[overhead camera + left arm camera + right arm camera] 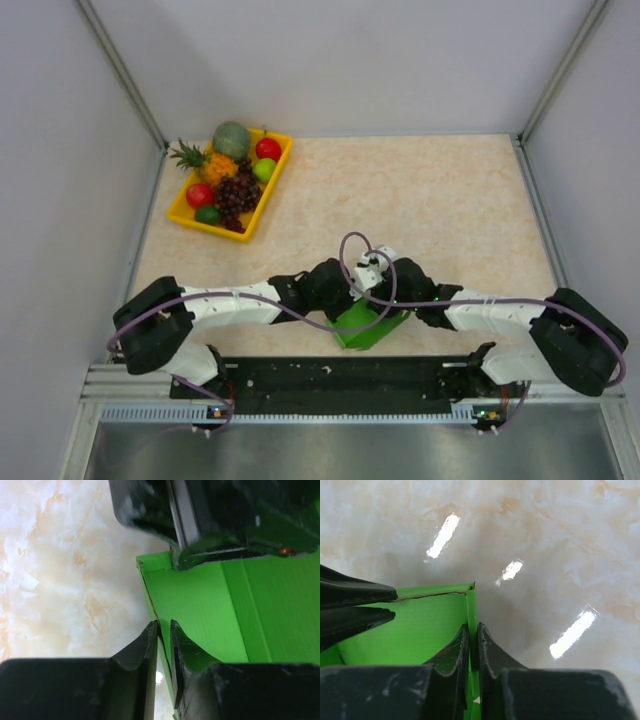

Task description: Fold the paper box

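Note:
The paper box (368, 324) is bright green card, partly raised into walls, at the near middle of the table under both wrists. My left gripper (350, 298) is slightly open around one upright wall of the box (200, 600); the wall edge runs between its fingertips (152, 640). My right gripper (392, 297) is shut on the adjoining upright wall (471, 605), near the corner where two walls meet. The left gripper's fingers show at the left of the right wrist view (355, 605). The right gripper's body shows at the top of the left wrist view (215, 525).
A yellow tray (185, 211) holding fruit stands at the far left of the beige marbled table (440, 210). Grey walls close in left, right and back. The arms' rail (340, 385) runs along the near edge, just in front of the box.

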`<state>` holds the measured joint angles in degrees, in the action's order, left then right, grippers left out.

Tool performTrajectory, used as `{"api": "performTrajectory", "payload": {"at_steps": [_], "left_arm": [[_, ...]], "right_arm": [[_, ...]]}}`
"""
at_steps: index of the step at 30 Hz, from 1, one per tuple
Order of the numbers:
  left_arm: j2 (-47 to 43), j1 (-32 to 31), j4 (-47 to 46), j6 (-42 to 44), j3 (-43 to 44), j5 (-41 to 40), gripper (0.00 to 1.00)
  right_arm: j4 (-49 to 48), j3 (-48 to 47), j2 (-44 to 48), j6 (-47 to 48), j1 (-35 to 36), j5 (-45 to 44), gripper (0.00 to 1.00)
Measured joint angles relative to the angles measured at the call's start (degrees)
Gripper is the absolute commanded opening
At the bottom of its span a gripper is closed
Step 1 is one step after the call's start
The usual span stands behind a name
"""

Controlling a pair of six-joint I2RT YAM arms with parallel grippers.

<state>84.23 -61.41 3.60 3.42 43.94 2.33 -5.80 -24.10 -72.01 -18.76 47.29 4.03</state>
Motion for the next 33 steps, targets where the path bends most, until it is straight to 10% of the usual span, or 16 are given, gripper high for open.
{"api": "performTrajectory", "payload": {"at_steps": [14,23,33], "left_arm": [[-18.95,7.39,0.74,-6.95,-5.18,9.92,0.59],[-36.20,21.07,0.42,-18.53,-13.31,12.50,0.64],[-27.63,26.88,-6.08,-28.33,-14.78,28.81,0.80]], "right_arm": [[-10.56,4.24,6.49,7.39,3.19,-5.09,0.00],[-15.87,11.78,17.57,13.14,0.37,-1.75,0.00],[-17.88,12.59,22.80,14.38,-0.66,5.11,0.00]]}}
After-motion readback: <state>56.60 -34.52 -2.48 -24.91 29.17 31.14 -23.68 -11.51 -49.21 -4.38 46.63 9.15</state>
